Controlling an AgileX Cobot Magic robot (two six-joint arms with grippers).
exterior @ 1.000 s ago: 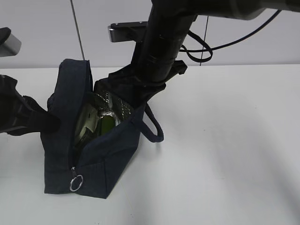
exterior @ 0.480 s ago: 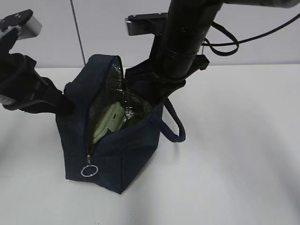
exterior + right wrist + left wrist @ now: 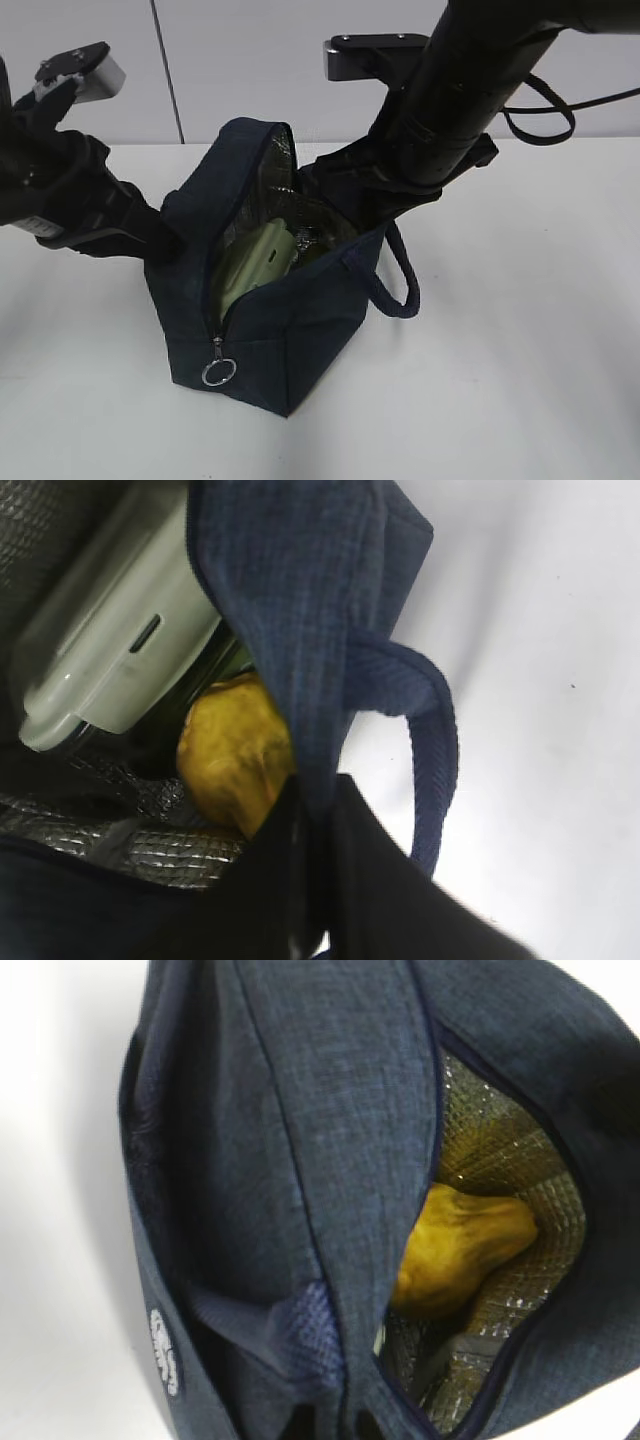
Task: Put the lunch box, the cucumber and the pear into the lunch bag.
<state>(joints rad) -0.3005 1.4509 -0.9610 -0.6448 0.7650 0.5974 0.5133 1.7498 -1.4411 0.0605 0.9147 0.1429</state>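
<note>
The navy lunch bag [image 3: 290, 335] stands open on the white table. The sage-green lunch box [image 3: 258, 257] is upright inside it, also in the right wrist view [image 3: 110, 630]. The yellow pear [image 3: 460, 1248] lies inside against the silver lining, beside the box [image 3: 232, 752]. I cannot make out the cucumber. My left gripper [image 3: 168, 243] holds the bag's left wall; its fingers are hidden by fabric in the left wrist view. My right gripper [image 3: 318, 815] is pinched on the bag's right rim by the loop handle [image 3: 432, 750].
The zipper's metal ring pull [image 3: 218, 372] hangs at the bag's near end. The loop handle [image 3: 402, 283] droops over the bag's right side. The white table [image 3: 520, 360] stretches to the right and front. A grey wall stands behind.
Both arms and the bag have moved to the right over the last second. The bag's mouth faces the camera more, and the lunch box shows more clearly.
</note>
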